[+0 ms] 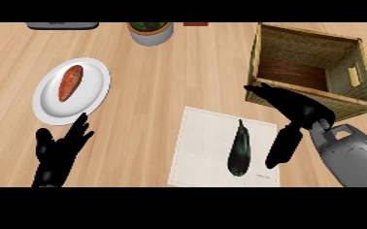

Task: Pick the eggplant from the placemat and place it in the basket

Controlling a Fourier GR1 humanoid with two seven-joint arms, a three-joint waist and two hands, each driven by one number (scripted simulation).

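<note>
Counter's basket [337, 95] sits unfilled; eggplant [239, 150] lies on placemat [204, 145].

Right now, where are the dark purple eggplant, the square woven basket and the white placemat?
dark purple eggplant [239, 150], head view, middle of its body.
square woven basket [297, 93], head view, near wall's rim.
white placemat [204, 145], head view, bare cloth left of the eggplant.
</note>
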